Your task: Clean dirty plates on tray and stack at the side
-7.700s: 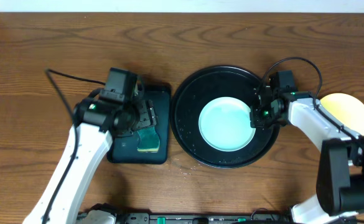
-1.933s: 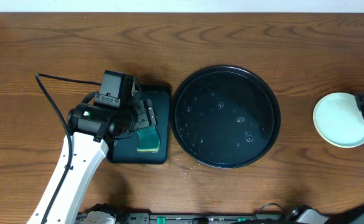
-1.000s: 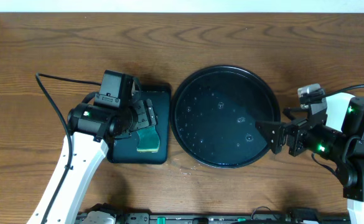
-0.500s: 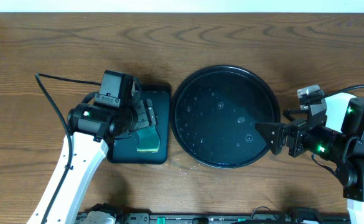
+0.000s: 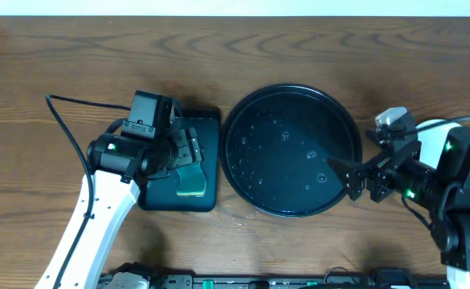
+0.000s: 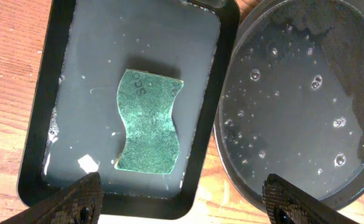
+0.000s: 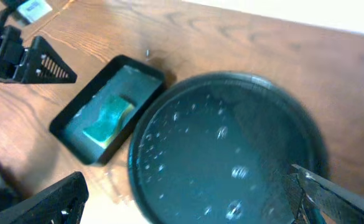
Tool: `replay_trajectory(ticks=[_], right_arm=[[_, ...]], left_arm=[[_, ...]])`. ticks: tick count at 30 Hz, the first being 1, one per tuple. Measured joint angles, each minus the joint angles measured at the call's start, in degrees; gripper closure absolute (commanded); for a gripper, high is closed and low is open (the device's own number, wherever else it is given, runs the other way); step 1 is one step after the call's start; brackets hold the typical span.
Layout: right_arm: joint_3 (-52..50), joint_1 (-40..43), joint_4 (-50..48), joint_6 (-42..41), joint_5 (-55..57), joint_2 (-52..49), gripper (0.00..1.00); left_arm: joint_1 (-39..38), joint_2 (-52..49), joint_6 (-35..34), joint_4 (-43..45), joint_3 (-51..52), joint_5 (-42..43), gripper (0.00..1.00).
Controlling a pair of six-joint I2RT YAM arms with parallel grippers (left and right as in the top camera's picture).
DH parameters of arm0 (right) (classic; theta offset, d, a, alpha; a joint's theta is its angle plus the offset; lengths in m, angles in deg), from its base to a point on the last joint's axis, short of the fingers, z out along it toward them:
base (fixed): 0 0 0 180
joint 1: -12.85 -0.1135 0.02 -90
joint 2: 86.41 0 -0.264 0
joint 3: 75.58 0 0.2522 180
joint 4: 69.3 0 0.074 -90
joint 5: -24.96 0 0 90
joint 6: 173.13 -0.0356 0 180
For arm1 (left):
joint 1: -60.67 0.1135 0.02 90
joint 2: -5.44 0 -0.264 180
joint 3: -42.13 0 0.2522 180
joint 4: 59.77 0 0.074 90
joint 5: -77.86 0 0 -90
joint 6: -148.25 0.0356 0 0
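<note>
Black-fingered, the right gripper [image 7: 188, 183] gapes wide, empty, over the wet round tray's [image 7: 231, 137] near edge; beyond it a green sponge [image 7: 110, 118] lies in a rectangular dish [image 7: 135, 81]. Only the left wrist view shows the left gripper [image 6: 182, 190] spread, empty, above that sponge.

A brown wood-grain desk [image 5: 58, 48], smooth with a low sheen. The large round black tray [image 5: 275, 172] is glossy, plastic or enamel (which cannot be told), and wet, beaded with water drops and bubbles. The smaller dark rectangular tray [image 6: 76, 56] is smooth and shiny under a thin film of water. In it lies a green sponge [image 6: 147, 121] — a rough, fibrous scouring face over pale yellow foam. The left end effector [image 6: 178, 186] has matt black plastic fingers [image 6: 76, 199], finely textured. The left arm's white shell [image 5: 98, 213] is smooth, slightly glossy plastic.
</note>
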Motion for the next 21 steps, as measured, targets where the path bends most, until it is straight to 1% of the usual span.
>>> replay_trajectory(ticks=[4,7,14,21], right_arm=[[-3.8,-4.5,-6.2,1.1,4.4,5.6,0.01],[-9.4,-7.2,-11.9,1.4,7.7,10.5,0.01],[-29.3,-8.0,-24.0,1.6,12.2,24.6,0.01],[-43.6,-8.0,-26.4,0.5,12.9,39.9,0.01]], left_arm=[[0.0,0.0,0.0,0.0,0.0,0.0,0.17],[0.0,0.0,0.0,0.0,0.0,0.0,0.17],[0.0,0.0,0.0,0.0,0.0,0.0,0.17],[0.0,0.0,0.0,0.0,0.0,0.0,0.17]])
